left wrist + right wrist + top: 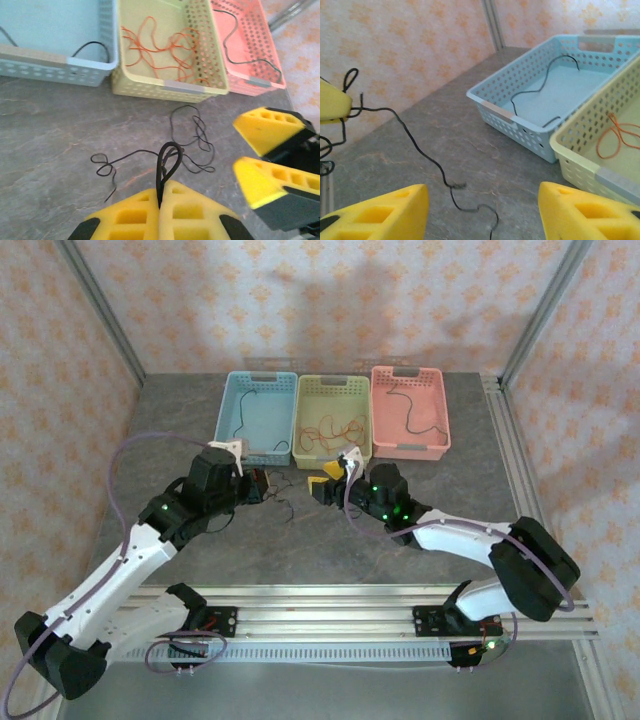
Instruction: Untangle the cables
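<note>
A thin black cable (197, 140) lies in loose tangles on the grey table in front of the baskets. My left gripper (162, 192) is shut on a loop of it (170, 155) that sticks up between the yellow pads. In the top view the left gripper (262, 485) faces the right gripper (325, 486) across the cable (285, 500). My right gripper (482, 205) is open, hovering well above a trailing stretch of the black cable (422, 150), with nothing between its fingers. That strand rises to the left gripper's pad (332, 102).
Three baskets stand in a row at the back: blue (255, 456) holding a black cable (545, 82), yellow (333, 381) holding orange-red cables (160, 47), pink (412, 449) holding a black cable (235, 40). Metal rails run along the near edge.
</note>
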You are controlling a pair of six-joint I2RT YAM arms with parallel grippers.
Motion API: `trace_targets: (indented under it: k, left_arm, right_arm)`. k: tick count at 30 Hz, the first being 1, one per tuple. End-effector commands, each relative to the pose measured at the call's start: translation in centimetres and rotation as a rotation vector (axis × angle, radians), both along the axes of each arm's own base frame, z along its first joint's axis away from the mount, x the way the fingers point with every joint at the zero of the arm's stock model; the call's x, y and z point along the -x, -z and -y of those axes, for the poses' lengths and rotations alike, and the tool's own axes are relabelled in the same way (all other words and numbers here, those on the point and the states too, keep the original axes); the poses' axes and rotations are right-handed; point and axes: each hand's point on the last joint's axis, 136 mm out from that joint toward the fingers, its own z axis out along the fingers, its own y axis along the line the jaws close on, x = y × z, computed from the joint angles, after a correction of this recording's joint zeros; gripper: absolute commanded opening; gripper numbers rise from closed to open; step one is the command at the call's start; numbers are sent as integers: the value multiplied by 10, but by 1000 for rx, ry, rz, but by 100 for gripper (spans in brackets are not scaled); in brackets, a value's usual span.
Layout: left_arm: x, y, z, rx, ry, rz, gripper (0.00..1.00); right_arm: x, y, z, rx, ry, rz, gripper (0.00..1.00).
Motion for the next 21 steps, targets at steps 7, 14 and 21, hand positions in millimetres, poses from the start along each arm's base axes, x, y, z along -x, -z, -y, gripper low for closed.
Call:
trace_targets:
  k: [7,14,21]
  left_arm:
    - [7,-44,26,37,161,44,0]
    - [14,-49,33,50,216,36,0]
    - [15,-43,34,28,226,24,0]
  right_arm:
    - [23,-30,-9,-72,-117,163,66]
    - [36,-32,-14,-65,-164,226,69]
    - [49,-33,-21,-73,-238,239,69]
